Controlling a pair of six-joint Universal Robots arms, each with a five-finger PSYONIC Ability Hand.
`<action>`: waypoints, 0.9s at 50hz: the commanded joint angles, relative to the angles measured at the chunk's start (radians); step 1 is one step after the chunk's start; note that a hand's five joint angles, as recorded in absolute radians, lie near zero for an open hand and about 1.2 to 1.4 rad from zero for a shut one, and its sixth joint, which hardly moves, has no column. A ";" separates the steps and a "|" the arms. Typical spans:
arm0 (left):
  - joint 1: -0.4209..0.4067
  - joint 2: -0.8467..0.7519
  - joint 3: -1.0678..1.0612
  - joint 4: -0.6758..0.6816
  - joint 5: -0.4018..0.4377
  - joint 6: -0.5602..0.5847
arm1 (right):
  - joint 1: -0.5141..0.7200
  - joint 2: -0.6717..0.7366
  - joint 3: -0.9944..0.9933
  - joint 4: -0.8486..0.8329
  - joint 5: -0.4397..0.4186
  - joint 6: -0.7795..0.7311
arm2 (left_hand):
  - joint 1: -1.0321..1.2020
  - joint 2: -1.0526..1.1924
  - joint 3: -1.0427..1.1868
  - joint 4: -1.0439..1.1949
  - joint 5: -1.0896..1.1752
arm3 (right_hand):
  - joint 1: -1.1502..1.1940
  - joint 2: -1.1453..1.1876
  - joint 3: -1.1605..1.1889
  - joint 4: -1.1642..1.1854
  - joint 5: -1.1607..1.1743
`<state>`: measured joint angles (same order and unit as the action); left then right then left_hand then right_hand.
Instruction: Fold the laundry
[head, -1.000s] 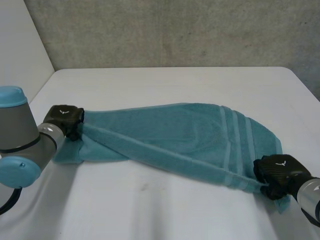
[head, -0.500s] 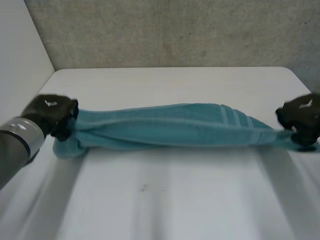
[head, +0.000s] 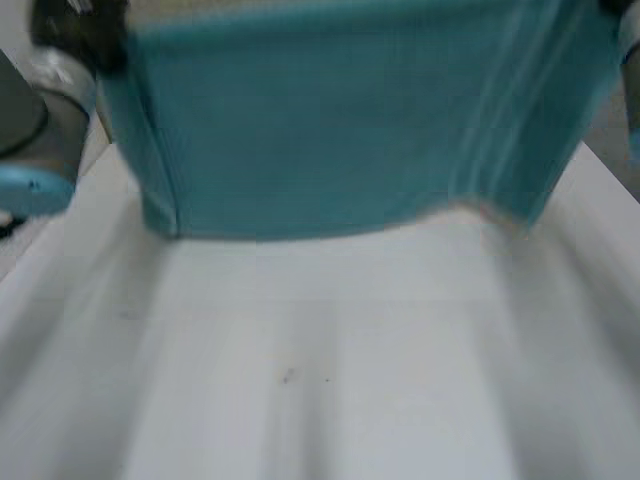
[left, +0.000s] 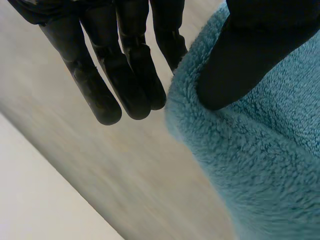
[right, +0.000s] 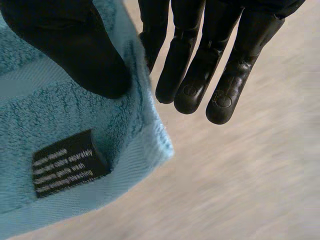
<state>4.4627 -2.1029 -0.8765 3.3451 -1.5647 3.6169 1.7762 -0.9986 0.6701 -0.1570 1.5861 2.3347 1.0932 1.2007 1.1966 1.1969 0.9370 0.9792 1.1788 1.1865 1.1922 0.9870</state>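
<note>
Towel (head: 340, 120), teal terry, hung as a broad sheet above the far part of the desk (head: 320, 380), stretched between both hands by its upper edge.

Left side: left arm (head: 40, 130) was raised, with the left hand (head: 72, 28) at the towel's upper left corner. In the left wrist view the thumb (left: 240, 60) pressed down into the pile at the cloth's edge. The fingers (left: 125, 75) were straight, and the nearest ran in behind the cloth. Read as a pinch on the corner, not a wrapped grip. Below this hand the towel's side edge looked doubled back on itself.

Middle: the cloth hung flat and open, without a sag. The lower hem (head: 300, 232) ran roughly level and close to the desk. Could not tell whether it touched.

Right side: paler stripes (head: 510, 110) ran down the towel near its right edge. The right hand (right: 200, 75) held the upper right corner in the same way, its thumb on the face of the cloth just above a black sewn label (right: 65, 162). Its fingers were straight, the nearest tucked behind the edge. This too read as a pinch on the towel.

Progress, as a judgement: early. The towel was opened out and held by two corners, but no fold showed apart from the turned-back left edge. Left to do: lay it flat on the desk, free that edge, then make the folds.
</note>
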 joint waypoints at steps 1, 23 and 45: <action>-0.017 0.127 -0.165 0.211 -0.018 -0.036 | 0.042 -0.150 0.201 -0.148 -0.011 0.009 | 0.303 0.196 0.200 0.199 0.285 | 0.417 0.217 0.210 0.204 0.235; 0.003 0.159 -0.967 0.180 -0.014 -0.152 | -0.026 -0.252 1.170 -0.141 -0.156 0.104 | 0.303 0.196 0.200 0.199 0.285 | 0.417 0.217 0.210 0.204 0.235; 0.090 0.342 -0.770 -0.188 0.215 0.020 | -0.090 -0.278 1.207 -0.151 -0.202 0.110 | -0.654 -0.761 -0.757 -0.758 -0.672 | 0.417 0.217 0.210 0.204 0.235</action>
<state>4.4839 -1.7512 -1.7949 3.1848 -1.4844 3.5472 1.6837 -1.2803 1.8781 -0.3049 1.3889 2.4456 0.3859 0.3667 0.3697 0.3606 0.1779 0.9792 1.1789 1.1869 1.1925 0.9942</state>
